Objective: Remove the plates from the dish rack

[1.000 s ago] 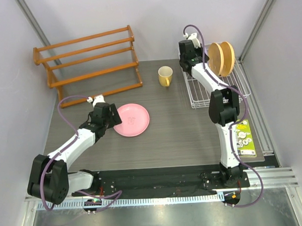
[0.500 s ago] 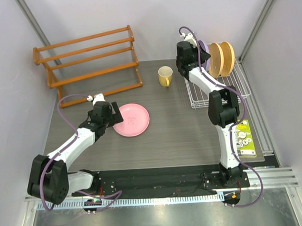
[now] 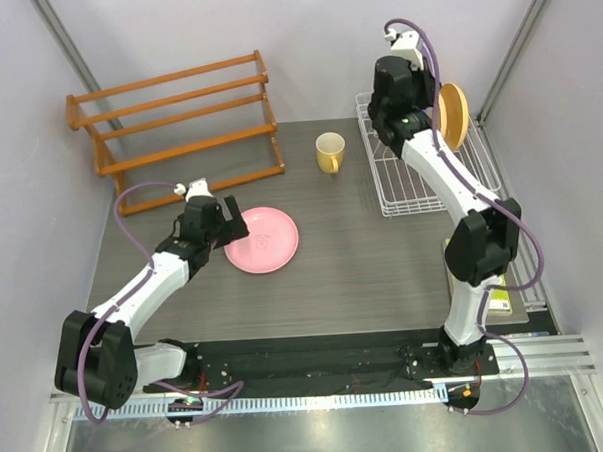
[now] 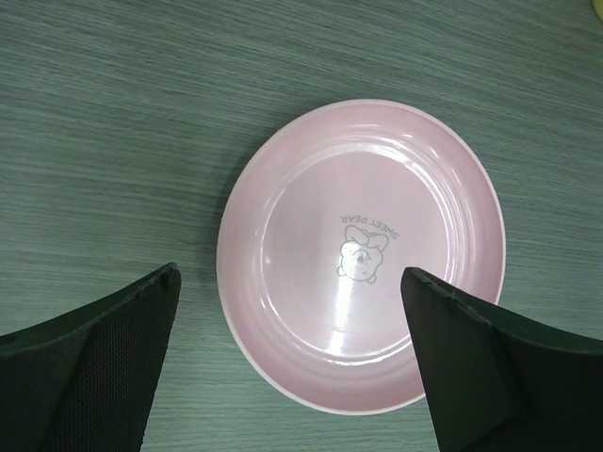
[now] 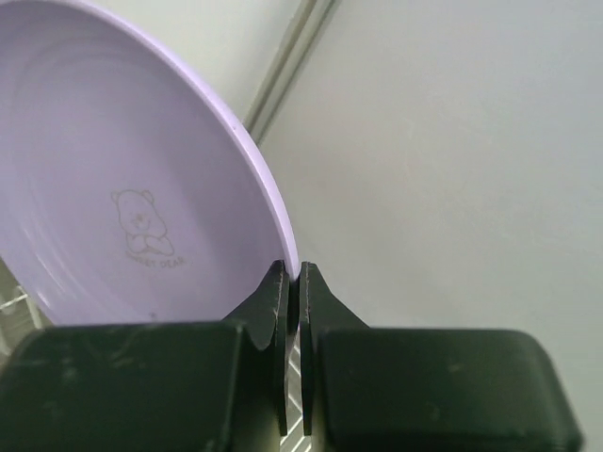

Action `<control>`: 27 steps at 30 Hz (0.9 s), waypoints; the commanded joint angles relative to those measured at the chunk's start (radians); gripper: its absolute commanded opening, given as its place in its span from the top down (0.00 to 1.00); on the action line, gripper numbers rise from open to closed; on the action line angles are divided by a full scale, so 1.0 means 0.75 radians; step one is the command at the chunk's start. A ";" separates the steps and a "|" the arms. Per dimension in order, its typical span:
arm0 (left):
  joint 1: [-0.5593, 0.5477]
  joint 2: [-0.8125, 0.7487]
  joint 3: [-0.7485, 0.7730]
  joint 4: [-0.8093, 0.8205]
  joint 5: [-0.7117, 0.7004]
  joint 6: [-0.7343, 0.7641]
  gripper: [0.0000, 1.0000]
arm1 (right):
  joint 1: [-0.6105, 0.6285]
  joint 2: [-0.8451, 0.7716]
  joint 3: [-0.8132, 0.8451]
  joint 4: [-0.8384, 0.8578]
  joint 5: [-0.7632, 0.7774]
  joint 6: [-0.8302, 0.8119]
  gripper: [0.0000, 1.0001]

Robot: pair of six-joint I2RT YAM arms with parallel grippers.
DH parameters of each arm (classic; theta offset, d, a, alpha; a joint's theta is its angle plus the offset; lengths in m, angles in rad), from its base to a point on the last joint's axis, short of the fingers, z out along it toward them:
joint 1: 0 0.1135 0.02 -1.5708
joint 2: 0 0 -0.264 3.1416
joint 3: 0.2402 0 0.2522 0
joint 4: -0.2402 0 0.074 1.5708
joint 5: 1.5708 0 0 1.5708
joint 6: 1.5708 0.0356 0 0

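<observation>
left gripper: we gape wide, pink plate flat on the table right under us, between the fingers, touching neither | right gripper: we pinch the lilac plate by its rim, jaws tight, plate reaching ahead of our fingertips, up over the rack

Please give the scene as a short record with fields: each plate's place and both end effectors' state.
pink plate: flat on the table, outside the dish rack
lilac plate: held on edge, rim pinched by the right end effector
orange-yellow plate: upright in the dish rack, partly hidden
left end effector: open, above the pink plate, holding nothing
right end effector: shut on the lilac plate
</observation>
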 commanded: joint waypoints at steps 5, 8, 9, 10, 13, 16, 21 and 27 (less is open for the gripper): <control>-0.002 0.033 0.133 0.114 0.169 0.061 0.00 | 0.047 -0.293 -0.058 -0.618 -0.460 0.617 0.99; -0.004 0.051 0.171 0.137 0.221 0.073 0.00 | 0.049 -0.403 -0.170 -0.661 -0.670 0.754 0.99; -0.004 0.055 0.184 0.145 0.233 0.073 0.01 | 0.049 -0.456 -0.197 -0.670 -0.737 0.819 0.99; -0.004 0.060 0.188 0.165 0.245 0.071 0.00 | 0.051 -0.477 -0.230 -0.668 -0.799 0.846 0.99; -0.008 0.062 0.192 0.206 0.292 0.063 0.00 | 0.053 -0.548 -0.366 -0.676 -1.030 0.959 0.99; -0.020 0.068 0.182 0.257 0.327 0.059 0.01 | 0.064 -0.600 -0.487 -0.664 -1.198 1.049 0.99; -0.069 0.080 0.147 0.331 0.339 0.053 0.00 | 0.133 -0.659 -0.647 -0.598 -1.294 1.129 0.99; -0.127 0.076 0.106 0.421 0.335 0.040 0.01 | 0.207 -0.680 -0.756 -0.549 -1.317 1.188 0.99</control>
